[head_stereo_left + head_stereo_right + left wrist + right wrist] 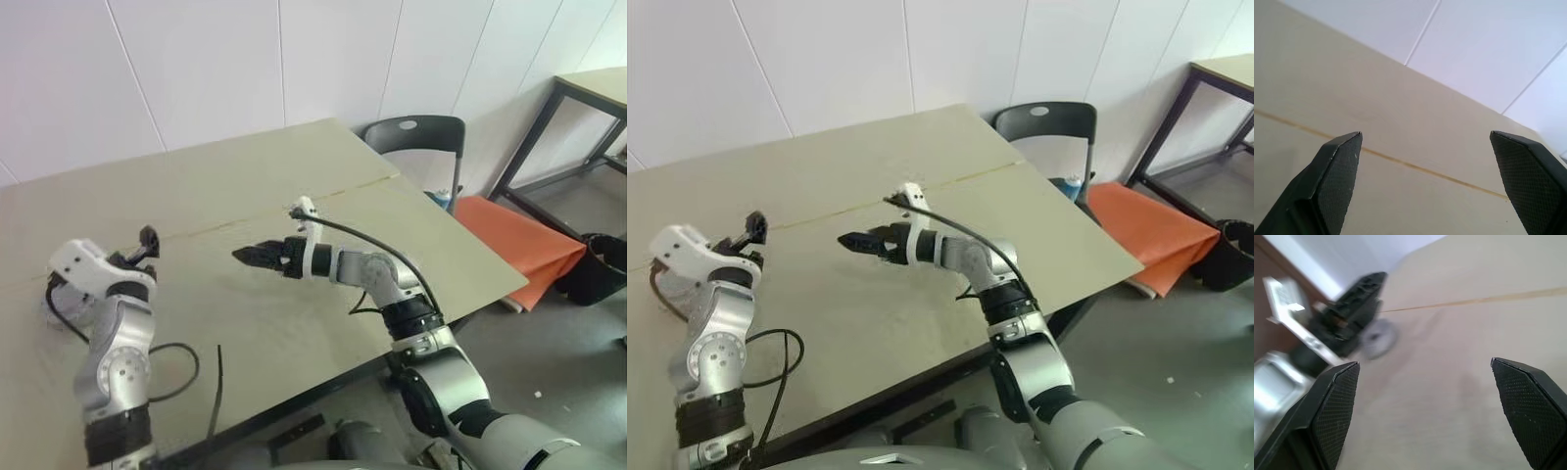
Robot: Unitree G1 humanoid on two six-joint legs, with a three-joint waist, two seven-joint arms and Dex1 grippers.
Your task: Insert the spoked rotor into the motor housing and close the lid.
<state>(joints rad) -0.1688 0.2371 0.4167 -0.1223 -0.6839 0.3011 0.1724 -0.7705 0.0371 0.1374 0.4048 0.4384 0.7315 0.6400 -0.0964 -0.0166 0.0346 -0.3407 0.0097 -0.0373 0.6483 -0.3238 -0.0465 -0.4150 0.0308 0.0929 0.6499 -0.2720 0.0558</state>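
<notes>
We are in a plain work room, like an office or a lab. In the middle of the picture is a big tan table (294, 196) with a thin line across it. Behind it, along the top, is a white wall (245, 59) made of panels. At the upper right we see a dark chair (416, 137), another desk (588, 93) with black legs, an orange mat (519, 240) on the grey floor and a black bin (598, 266).

My fingers (1339, 171) black, fine dotted texture. Table (294, 196) pale beige, thin tan seam. Chair (416, 137) dark grey; mat (524, 245) orange.
</notes>
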